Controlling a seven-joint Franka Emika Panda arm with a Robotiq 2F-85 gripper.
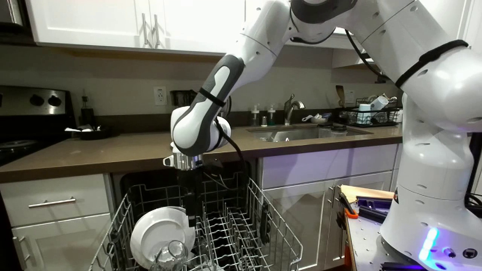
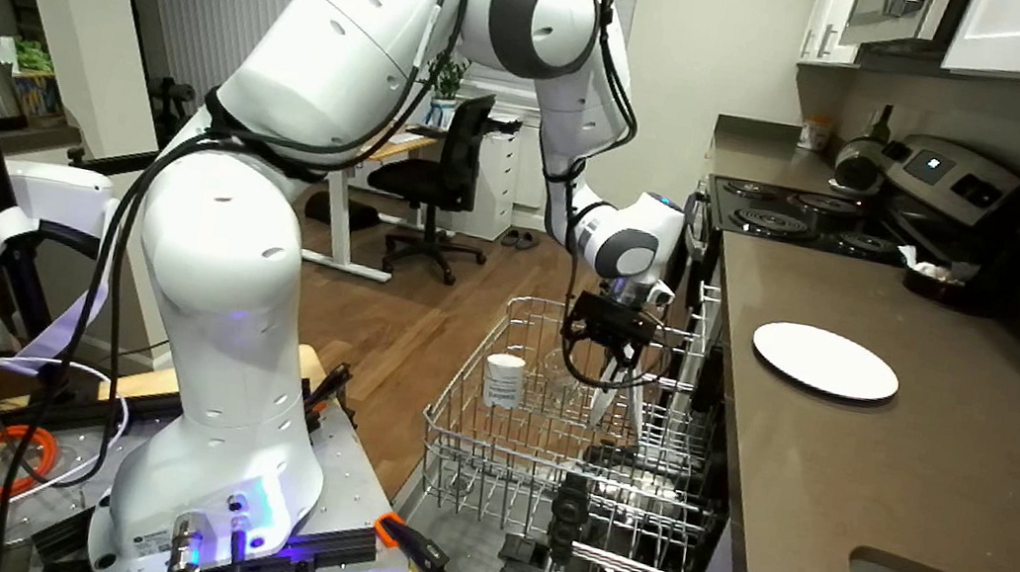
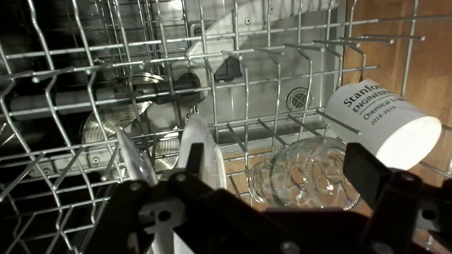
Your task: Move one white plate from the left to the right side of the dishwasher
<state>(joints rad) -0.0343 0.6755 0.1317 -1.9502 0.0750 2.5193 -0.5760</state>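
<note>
Two white plates (image 1: 160,233) stand upright in the dishwasher rack (image 1: 276,220), on its left part in an exterior view. The plates show nearly edge-on in an exterior view (image 2: 601,405) and in the wrist view (image 3: 216,165). Another round white plate (image 2: 824,360) lies flat on the counter. My gripper (image 3: 277,157) is open with nothing between its fingers. In the wrist view its left finger overlaps the nearer plate; I cannot tell whether they touch. The gripper (image 1: 192,220) is at the plates' right edge in an exterior view, and just above them in an exterior view (image 2: 625,354).
A clear glass (image 3: 300,173) lies in the rack between the fingers' lines of sight, beyond them. A white printed cup (image 3: 374,118) sits beside it, also seen in an exterior view (image 2: 504,381). Rack tines and side wires surround the gripper. The counter edge (image 1: 308,150) runs behind the rack.
</note>
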